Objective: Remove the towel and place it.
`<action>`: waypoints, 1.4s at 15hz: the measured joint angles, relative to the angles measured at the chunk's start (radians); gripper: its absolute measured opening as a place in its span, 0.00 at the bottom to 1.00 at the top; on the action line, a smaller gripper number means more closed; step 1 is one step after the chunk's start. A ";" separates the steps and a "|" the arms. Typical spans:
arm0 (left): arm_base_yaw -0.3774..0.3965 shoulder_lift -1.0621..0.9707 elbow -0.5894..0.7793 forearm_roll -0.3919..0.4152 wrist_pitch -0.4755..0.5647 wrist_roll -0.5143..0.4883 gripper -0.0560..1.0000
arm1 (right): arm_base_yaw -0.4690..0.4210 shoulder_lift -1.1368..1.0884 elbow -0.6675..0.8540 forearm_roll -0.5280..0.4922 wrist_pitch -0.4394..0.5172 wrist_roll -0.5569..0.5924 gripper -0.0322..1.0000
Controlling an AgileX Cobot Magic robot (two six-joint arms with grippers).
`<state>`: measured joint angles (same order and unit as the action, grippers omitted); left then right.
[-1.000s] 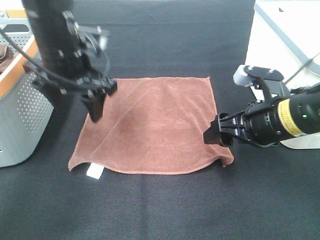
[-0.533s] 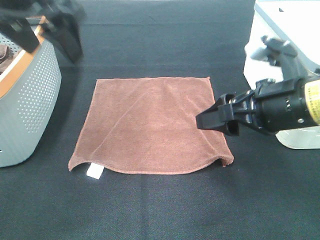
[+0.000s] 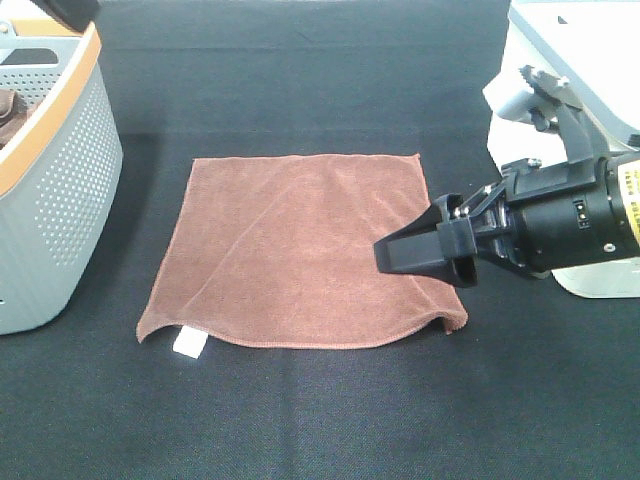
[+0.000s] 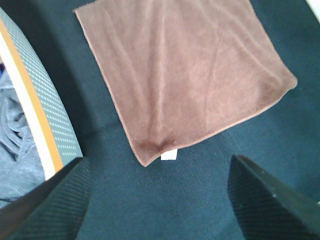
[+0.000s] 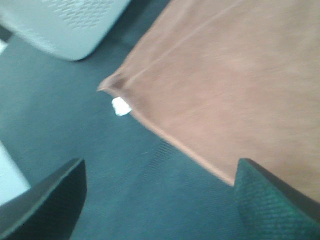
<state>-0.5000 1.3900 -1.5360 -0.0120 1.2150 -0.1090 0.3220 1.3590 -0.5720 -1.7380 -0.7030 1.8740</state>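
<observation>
Nearest you, the counter point(image 3: 330, 420) is bare, black, matte and woven-looking.

The towel point(image 3: 300, 250) lies spread flat mid-counter, outside the basket. Its white tag point(image 3: 187, 343) pokes out at the near-left corner. The near-right corner humps up a little and the rest is smooth. My reading is that removal is done and placing is all but finished.

Your right hand point(image 3: 392, 256) hangs over the towel's near-right part with its fingers set wide, gripping nothing. It isn't touching the cloth. It sits close to that hump, which is likely why it is there.

Your left hand point(image 4: 157, 205) shows only in part, at the top-left edge of the head view. It is wide, empty and high over the tag corner, probably raised to keep clear.

The basket point(image 3: 60, 200) is grey and perforated with an orange rim. It stands on the left, near the towel but apart, with grey fabric point(image 4: 12, 130) inside.

A white unit point(image 3: 560, 60) sits far right.
</observation>
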 joint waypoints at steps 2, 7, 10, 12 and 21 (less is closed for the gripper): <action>0.000 -0.033 0.000 0.000 0.001 0.000 0.74 | 0.000 0.000 0.000 0.000 -0.030 -0.004 0.77; 0.000 -0.063 0.000 -0.012 0.002 0.000 0.74 | 0.000 0.000 -0.021 0.003 0.441 -0.177 0.77; 0.000 -0.063 0.000 -0.020 0.002 0.000 0.74 | 0.000 -0.005 -0.022 0.012 0.714 -0.186 0.77; 0.000 -0.063 0.000 -0.020 0.002 0.000 0.74 | -0.001 -0.040 -0.022 0.082 0.785 -0.233 0.77; 0.000 -0.063 0.000 -0.027 0.002 0.000 0.74 | -0.001 -0.311 -0.022 0.064 0.703 -0.311 0.77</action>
<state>-0.5000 1.3270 -1.5360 -0.0390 1.2170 -0.1090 0.3210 1.0480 -0.5940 -1.6740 0.0000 1.5630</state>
